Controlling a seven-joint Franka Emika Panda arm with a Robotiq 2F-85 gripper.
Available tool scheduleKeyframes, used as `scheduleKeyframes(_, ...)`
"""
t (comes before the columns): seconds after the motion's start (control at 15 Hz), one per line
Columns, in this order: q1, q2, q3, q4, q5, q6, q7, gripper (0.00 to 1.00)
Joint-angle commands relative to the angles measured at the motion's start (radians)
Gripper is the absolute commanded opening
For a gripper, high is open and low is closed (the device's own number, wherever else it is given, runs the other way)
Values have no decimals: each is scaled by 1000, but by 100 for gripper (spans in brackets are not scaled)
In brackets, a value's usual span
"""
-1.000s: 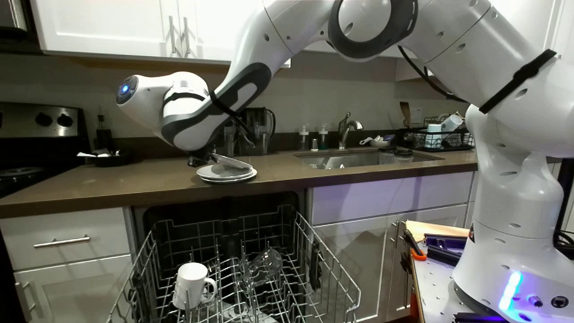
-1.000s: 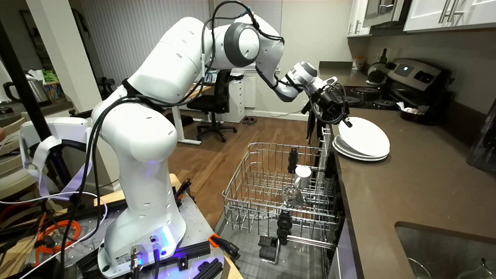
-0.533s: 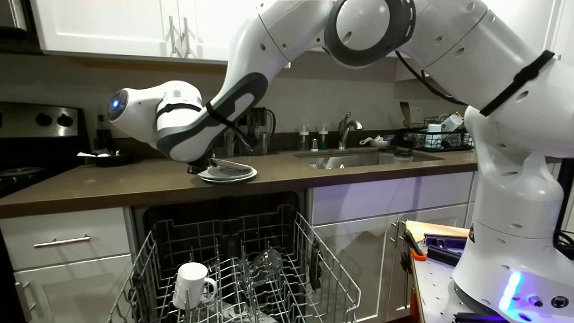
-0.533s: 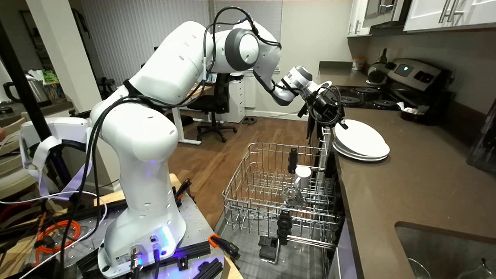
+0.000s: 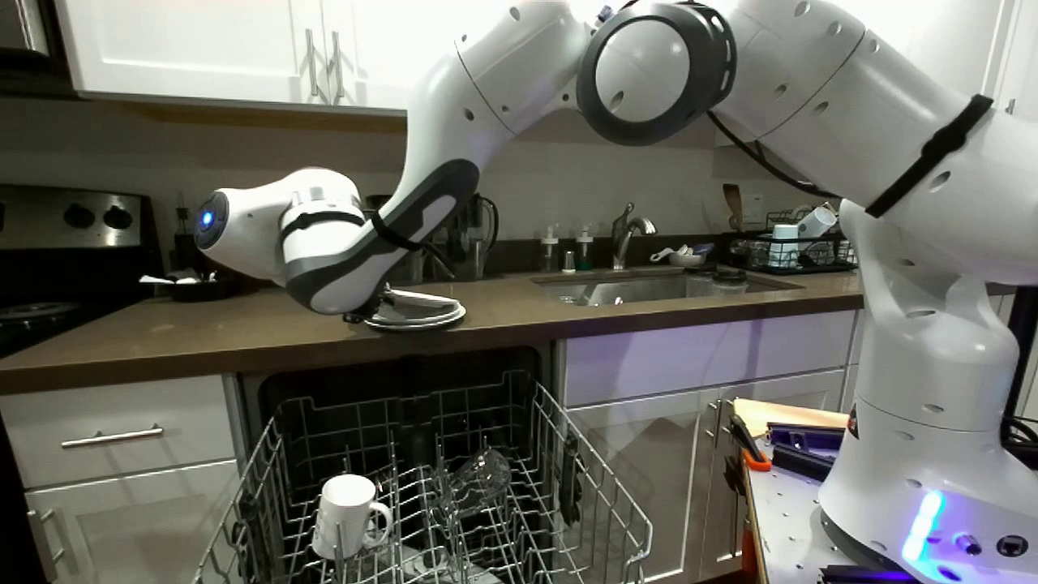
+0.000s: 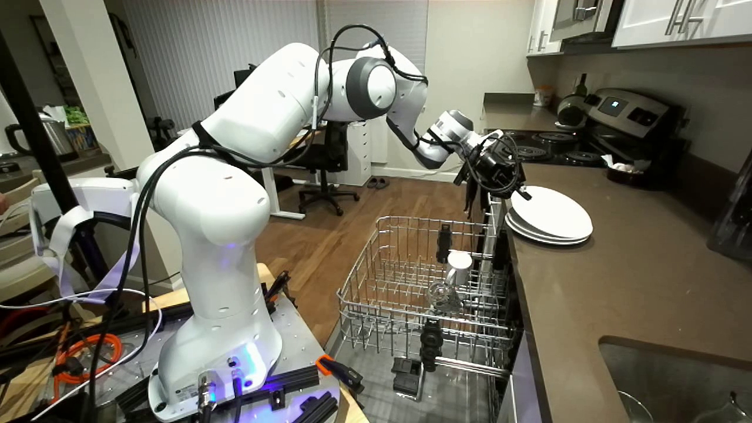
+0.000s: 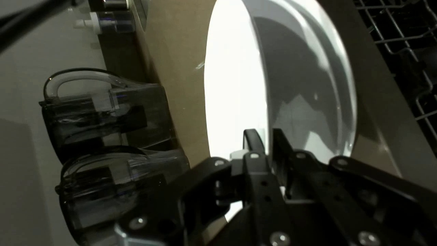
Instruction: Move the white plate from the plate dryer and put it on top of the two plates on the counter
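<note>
My gripper (image 7: 264, 131) is shut on the rim of the white plate (image 7: 235, 78), one finger on each face. In both exterior views the gripper (image 5: 362, 312) (image 6: 523, 194) is low over the counter (image 6: 623, 276), at the plate's edge. The white plate (image 6: 555, 211) is tilted, its gripped side raised, over the two plates (image 6: 531, 234). Its far edge is close to or on the stack; I cannot tell if it touches. The two plates also show in the wrist view (image 7: 300, 92). The plate dryer (image 5: 349, 399) is pulled out below the counter.
A white mug (image 5: 345, 507) and a clear glass (image 5: 484, 478) stand in the rack. Dark clear pitchers (image 7: 112, 112) stand behind the plates by the wall. A sink (image 5: 624, 288) is further along the counter, and a stove (image 6: 552, 147) is at the far end.
The arm has come down with the plate. The plate's gripped side has sunk closer to the two plates, so the plate lies flatter. The gripper stays shut on it.
</note>
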Motion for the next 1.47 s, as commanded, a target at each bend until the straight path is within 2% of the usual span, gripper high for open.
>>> scheduleKeyframes(0.0, -13, 30, 10, 62, -18, -31, -33, 6)
scheduleKeyframes(0.13, -16, 30, 16, 68, -11, -25, -39, 27)
scheduleKeyframes(0.2, -17, 32, 18, 74, -9, -25, -42, 34)
scheduleKeyframes(0.4, -20, 28, 19, 73, -6, -24, -46, 44)
scheduleKeyframes(0.47, -23, 27, 21, 75, -3, -23, -49, 40)
scheduleKeyframes(0.67, -42, 44, 30, 122, 14, -21, -82, 44)
scheduleKeyframes(0.87, -60, 57, 43, 163, 39, -13, -118, 39)
scheduleKeyframes(1.27, -74, 88, 51, 216, 99, -9, -171, 41)
scheduleKeyframes(1.4, -75, 87, 54, 213, 123, -1, -182, 44)
